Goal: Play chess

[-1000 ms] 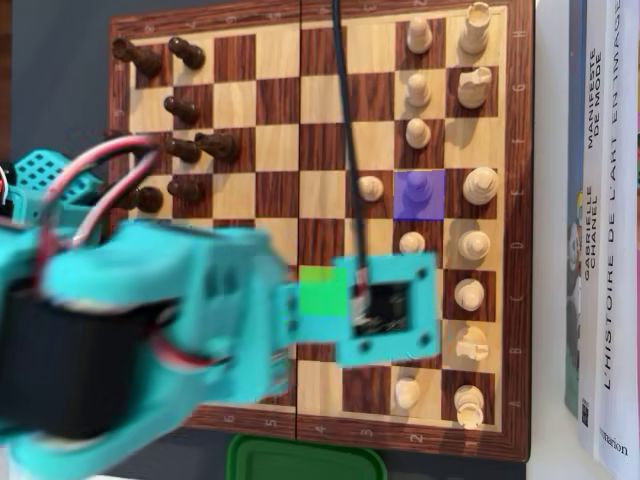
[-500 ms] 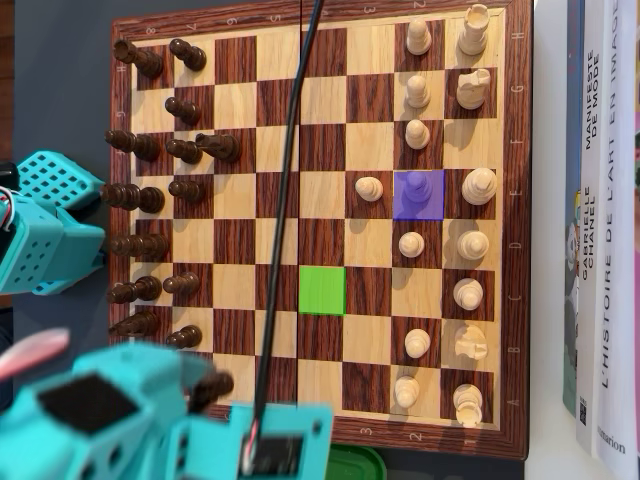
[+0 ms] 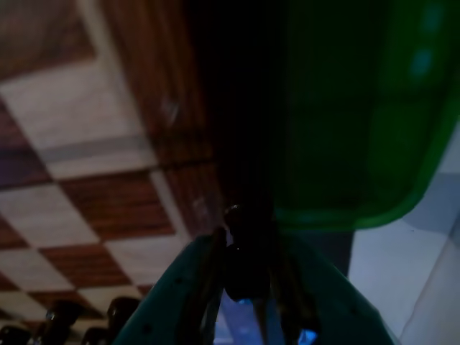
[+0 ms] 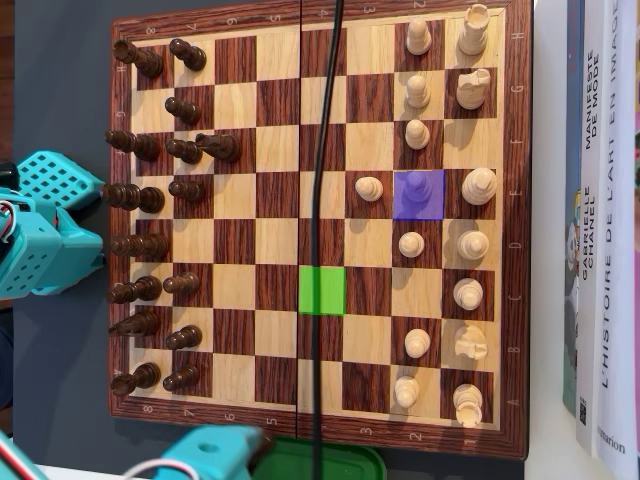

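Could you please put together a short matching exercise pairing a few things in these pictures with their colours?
Things:
1. highlighted square beside the lone advanced light pawn
2. highlighted square near the board's centre line
3. container at the board's lower edge
4. arm base left of the board

Colours:
A. turquoise
B. dark green
C. purple
D. bright green

Pairs: 1-C, 2-D, 3-B, 4-A

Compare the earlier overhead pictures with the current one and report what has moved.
The arm swung off the chessboard toward the bottom edge of the overhead view, over the green container. The wrist view shows the gripper closed on a dark piece. The highlighted green square, purple square and visible pieces stayed put.
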